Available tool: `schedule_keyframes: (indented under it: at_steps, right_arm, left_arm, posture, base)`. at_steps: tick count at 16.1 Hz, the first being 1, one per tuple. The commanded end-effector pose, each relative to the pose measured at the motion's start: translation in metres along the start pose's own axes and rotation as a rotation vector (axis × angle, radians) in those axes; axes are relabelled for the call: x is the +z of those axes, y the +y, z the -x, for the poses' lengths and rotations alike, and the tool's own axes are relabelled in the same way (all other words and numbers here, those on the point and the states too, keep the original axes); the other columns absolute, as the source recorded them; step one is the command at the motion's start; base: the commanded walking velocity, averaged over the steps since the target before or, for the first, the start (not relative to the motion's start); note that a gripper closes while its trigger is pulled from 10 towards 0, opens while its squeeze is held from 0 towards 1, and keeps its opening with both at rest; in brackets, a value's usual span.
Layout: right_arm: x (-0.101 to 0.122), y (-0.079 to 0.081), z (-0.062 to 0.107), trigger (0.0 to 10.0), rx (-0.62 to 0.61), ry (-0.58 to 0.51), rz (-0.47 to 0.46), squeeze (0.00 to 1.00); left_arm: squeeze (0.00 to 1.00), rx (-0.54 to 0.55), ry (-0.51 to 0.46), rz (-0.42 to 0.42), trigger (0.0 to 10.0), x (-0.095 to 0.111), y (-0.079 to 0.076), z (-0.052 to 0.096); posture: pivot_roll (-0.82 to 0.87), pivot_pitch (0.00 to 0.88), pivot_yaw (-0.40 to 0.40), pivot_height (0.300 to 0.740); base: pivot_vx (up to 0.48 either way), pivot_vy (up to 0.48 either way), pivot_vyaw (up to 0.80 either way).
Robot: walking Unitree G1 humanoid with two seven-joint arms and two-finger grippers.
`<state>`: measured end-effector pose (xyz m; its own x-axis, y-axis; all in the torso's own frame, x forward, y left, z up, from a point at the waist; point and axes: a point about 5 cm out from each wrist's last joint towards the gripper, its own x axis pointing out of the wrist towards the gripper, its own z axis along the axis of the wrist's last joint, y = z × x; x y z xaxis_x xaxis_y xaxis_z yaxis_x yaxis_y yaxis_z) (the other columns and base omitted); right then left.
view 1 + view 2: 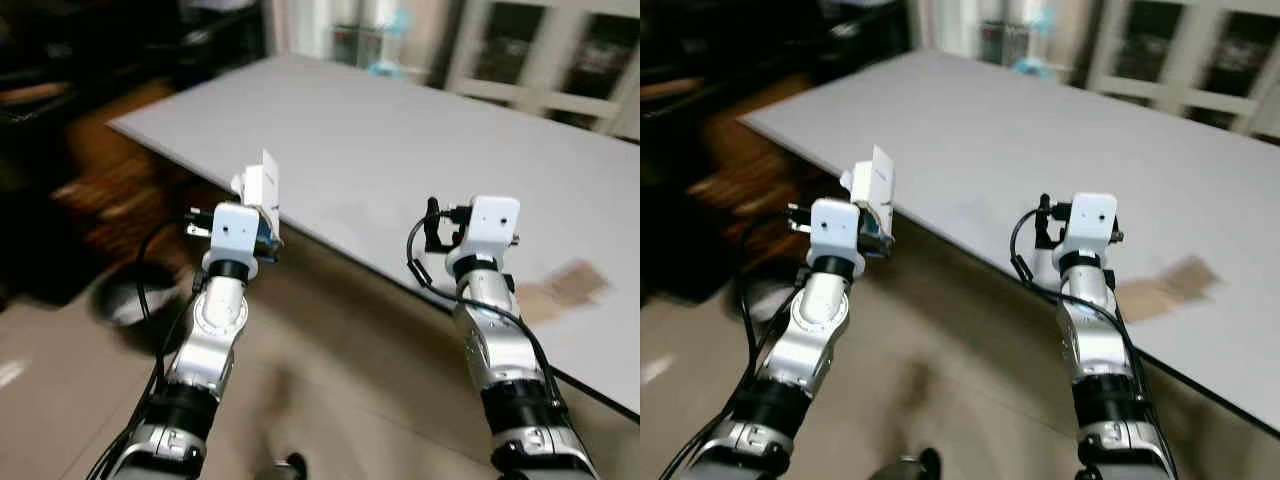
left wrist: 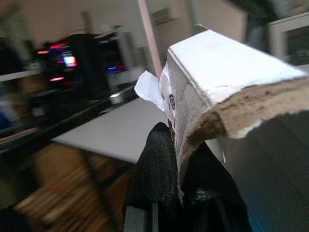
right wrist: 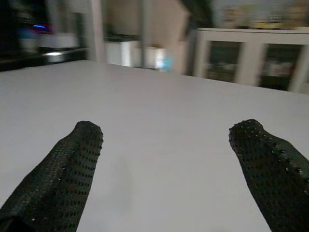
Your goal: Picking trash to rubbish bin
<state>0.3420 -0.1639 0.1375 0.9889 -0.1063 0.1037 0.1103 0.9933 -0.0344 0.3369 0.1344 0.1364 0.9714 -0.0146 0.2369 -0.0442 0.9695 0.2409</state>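
Wide grey tabletop (image 1: 420, 150) ahead, brown scrap (image 1: 565, 288) near its right edge, cabinets (image 1: 545, 55) beyond; open tiled floor (image 1: 330, 370) below the near edge; left gripper (image 2: 179, 159) raised, fingers clamped on torn white box (image 2: 217, 87); right gripper (image 3: 164, 169) level over tabletop, fingers spread apart.

One white carton (image 2: 227, 82), one grey table (image 1: 420, 150), one brown scrap (image 1: 565, 287), two pincers, left (image 1: 262, 215), right (image 3: 164, 169)
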Motion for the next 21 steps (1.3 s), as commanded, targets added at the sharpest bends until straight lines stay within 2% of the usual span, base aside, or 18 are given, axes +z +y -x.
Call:
schedule_keyframes:
  at_steps: [1,11,16,21]
  right_arm:
    - [-0.002,0.002,0.001,10.0,0.011,0.001,-0.001,0.00]
    - [-0.004,0.007,0.004,10.0,0.031,0.010,-0.012,0.00]
    - [-0.006,0.010,0.005,10.0,0.054,0.020,-0.033,0.00]
    - [-0.007,0.016,0.006,10.0,0.087,0.032,-0.050,0.00]
  left_arm:
    - [0.00,-0.005,-0.012,-0.005,10.0,0.002,0.000,0.000]
    - [0.00,-0.021,-0.006,-0.010,10.0,0.002,-0.003,-0.001]
    - [0.00,-0.040,0.034,0.026,10.0,-0.004,-0.007,0.001]
    - [0.00,-0.026,0.057,0.039,10.0,-0.006,-0.005,0.001]
  posture:
    - [-0.07,0.009,0.047,0.740]
    - [-0.07,0.015,0.051,0.740]
    - [-0.07,0.032,0.046,0.740]
    - [-0.06,0.041,0.044,0.740]
  base:
    - [0.000,0.000,0.80]
    - [0.000,0.000,0.80]
    - [0.000,0.000,0.80]
    - [0.053,0.000,0.00]
